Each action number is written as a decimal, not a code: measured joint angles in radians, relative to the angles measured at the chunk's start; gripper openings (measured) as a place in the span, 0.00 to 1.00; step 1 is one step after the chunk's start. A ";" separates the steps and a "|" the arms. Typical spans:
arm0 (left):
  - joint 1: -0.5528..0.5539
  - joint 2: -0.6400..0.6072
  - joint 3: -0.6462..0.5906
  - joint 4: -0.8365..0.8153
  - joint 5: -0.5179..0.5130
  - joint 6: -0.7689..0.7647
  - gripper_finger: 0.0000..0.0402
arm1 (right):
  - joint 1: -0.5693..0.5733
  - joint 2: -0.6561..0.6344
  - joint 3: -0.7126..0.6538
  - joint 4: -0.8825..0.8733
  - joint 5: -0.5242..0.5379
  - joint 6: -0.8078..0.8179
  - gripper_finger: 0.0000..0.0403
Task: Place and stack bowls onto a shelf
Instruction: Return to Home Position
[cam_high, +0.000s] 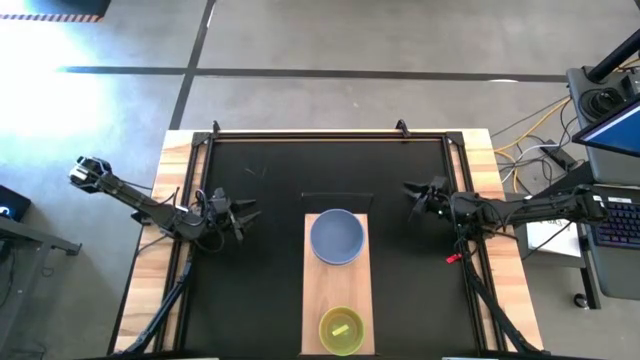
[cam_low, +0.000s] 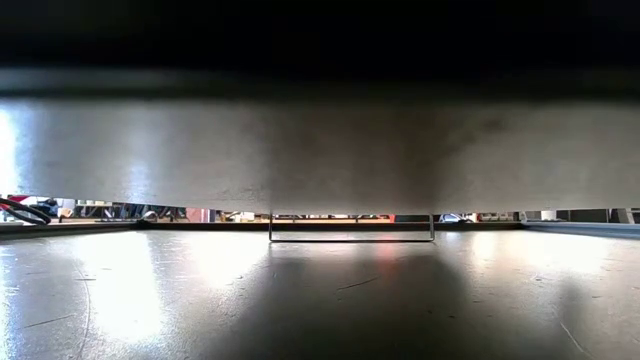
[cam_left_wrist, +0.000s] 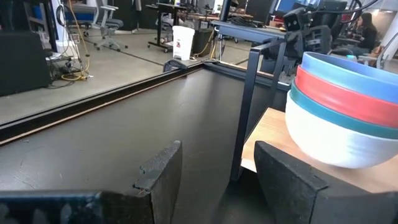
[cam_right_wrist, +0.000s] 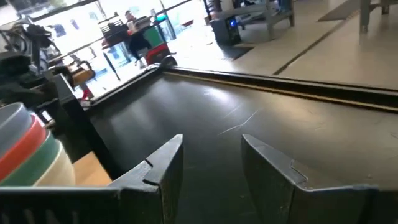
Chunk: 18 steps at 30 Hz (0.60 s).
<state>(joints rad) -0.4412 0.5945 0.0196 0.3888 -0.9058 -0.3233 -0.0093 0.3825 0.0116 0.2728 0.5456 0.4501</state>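
Note:
A pale wooden shelf (cam_high: 338, 285) stands in the middle of the black table, raised on black legs (cam_left_wrist: 245, 112). On its far half sits a stack of large bowls (cam_high: 336, 238): grey-blue on top, then red, teal and white (cam_left_wrist: 339, 102). The stack also shows in the right wrist view (cam_right_wrist: 28, 152). A small yellow-green bowl (cam_high: 341, 330) sits on the shelf's near end. My left gripper (cam_high: 246, 213) (cam_left_wrist: 217, 149) is open and empty, left of the shelf. My right gripper (cam_high: 410, 192) (cam_right_wrist: 211, 140) is open and empty, right of the shelf.
A black frame rail (cam_high: 330, 135) runs along the table's far edge, with posts at the sides. The shelf's underside (cam_low: 320, 150) fills the top of the low view. Bare black tabletop (cam_high: 270, 170) lies between the shelf and the far rail. A desk with a laptop (cam_high: 610, 130) stands to the right.

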 joint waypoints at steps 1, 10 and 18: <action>0.000 0.000 0.000 0.000 0.000 0.000 0.46 | 0.000 0.000 0.000 0.000 0.007 -0.002 0.37; 0.000 -0.006 0.000 -0.004 0.000 0.000 0.46 | 0.000 0.000 0.000 -0.008 0.005 -0.004 0.35; 0.000 -0.133 0.000 -0.004 0.000 0.000 0.46 | 0.000 0.000 0.000 -0.008 0.005 -0.004 0.34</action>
<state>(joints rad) -0.4412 0.4613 0.0200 0.3851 -0.9061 -0.3236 -0.0093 0.3824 0.0113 0.2653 0.5507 0.4458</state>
